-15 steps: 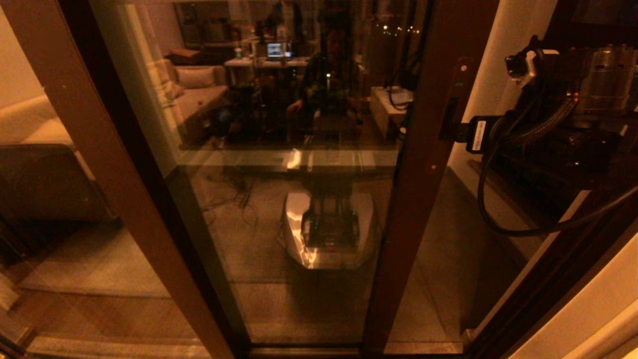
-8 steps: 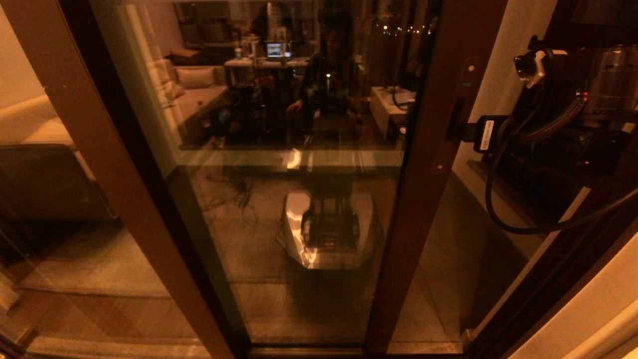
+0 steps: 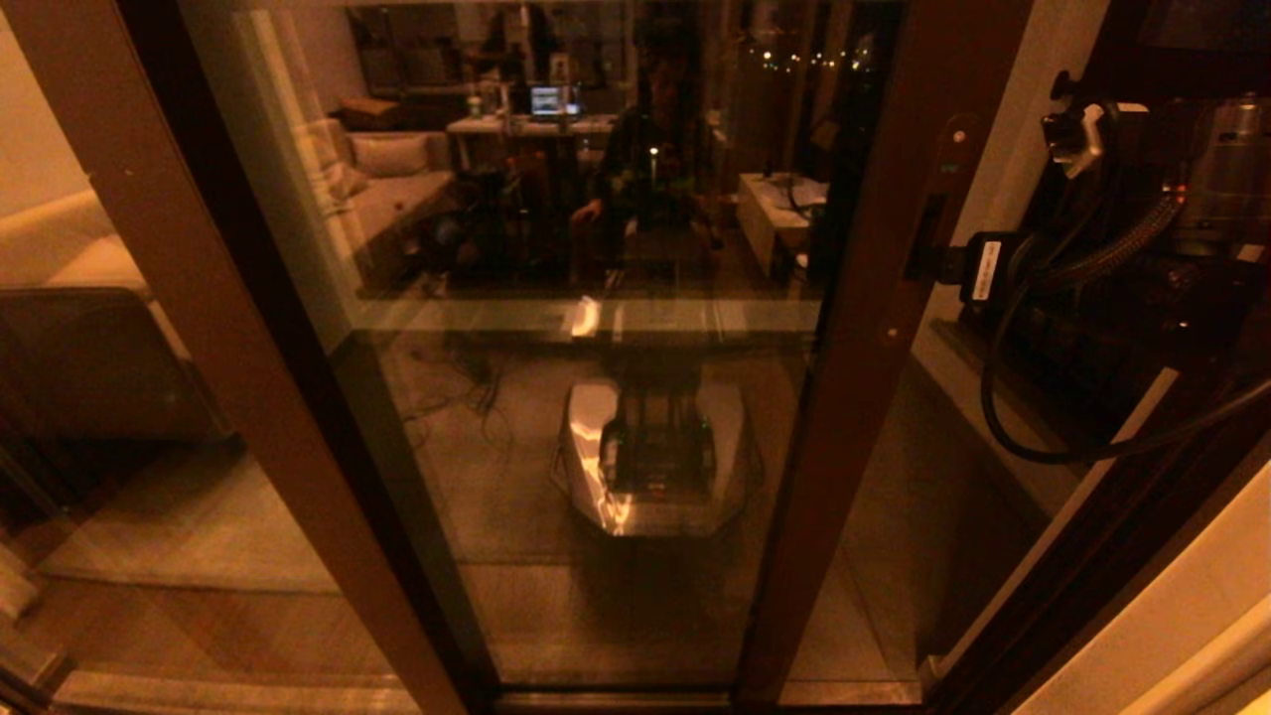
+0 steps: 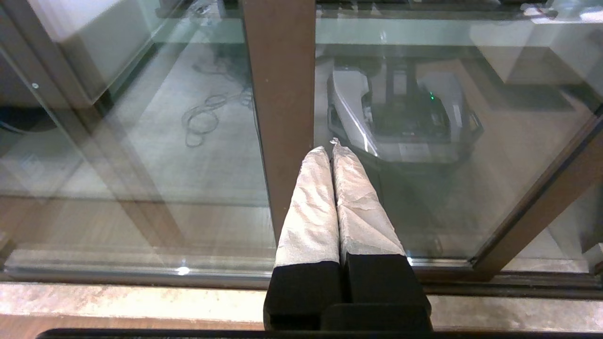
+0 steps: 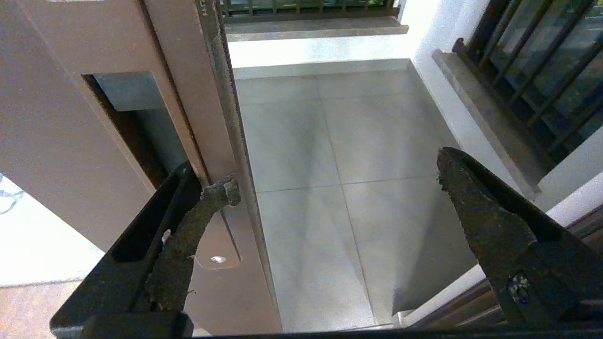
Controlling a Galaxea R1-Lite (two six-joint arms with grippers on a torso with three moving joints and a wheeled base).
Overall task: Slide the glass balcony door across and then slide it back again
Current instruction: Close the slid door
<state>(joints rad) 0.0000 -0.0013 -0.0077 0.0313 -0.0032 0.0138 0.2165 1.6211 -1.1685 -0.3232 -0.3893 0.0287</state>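
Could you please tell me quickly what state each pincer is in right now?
Left pincer: closed, holding nothing, parked low before the glass.
Right pincer: open, one finger hooked at the door handle slot, gripping nothing.

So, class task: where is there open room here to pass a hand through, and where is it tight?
Open: the gap between the reddish-brown glass balcony door's handle stile and the white wall, over bare grey balcony tiles. Tight: at the recessed handle slot, where the open right gripper hooks one finger.

R gripper (image 3: pixel 933 260) at glass balcony door (image 3: pixel 874 298) handle slot (image 5: pixel 134 127)
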